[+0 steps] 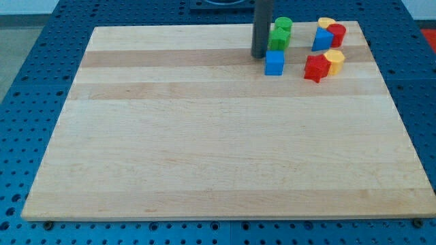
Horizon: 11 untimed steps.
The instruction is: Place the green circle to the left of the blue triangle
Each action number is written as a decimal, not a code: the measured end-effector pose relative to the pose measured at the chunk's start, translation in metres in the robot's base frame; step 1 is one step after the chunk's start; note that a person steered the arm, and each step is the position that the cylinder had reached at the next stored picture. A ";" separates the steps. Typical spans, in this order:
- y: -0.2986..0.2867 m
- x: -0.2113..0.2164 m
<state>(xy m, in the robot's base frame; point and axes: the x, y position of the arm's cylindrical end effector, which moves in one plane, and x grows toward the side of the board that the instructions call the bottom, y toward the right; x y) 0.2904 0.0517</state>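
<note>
The green circle (283,24) sits near the view's top edge of the wooden board (204,136), touching a second green block (278,38) just below it. The blue triangle (321,39) lies to the right, just below a yellow block (325,23) and left of a red round block (337,34). My tip (259,55) is at the end of the dark rod, just left of the second green block and up-left of a blue cube (274,62). The tip touches none of them that I can tell.
A red star-like block (315,68) and a yellow block (334,60) sit together below the blue triangle. The board lies on a blue perforated table (27,82).
</note>
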 end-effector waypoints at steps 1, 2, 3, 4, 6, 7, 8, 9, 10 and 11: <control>-0.032 -0.002; -0.042 -0.036; -0.039 -0.098; -0.034 -0.098; 0.094 -0.098; 0.095 -0.098; 0.099 -0.091; 0.099 -0.074; 0.099 -0.059; 0.099 -0.059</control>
<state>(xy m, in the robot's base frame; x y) 0.2313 0.1509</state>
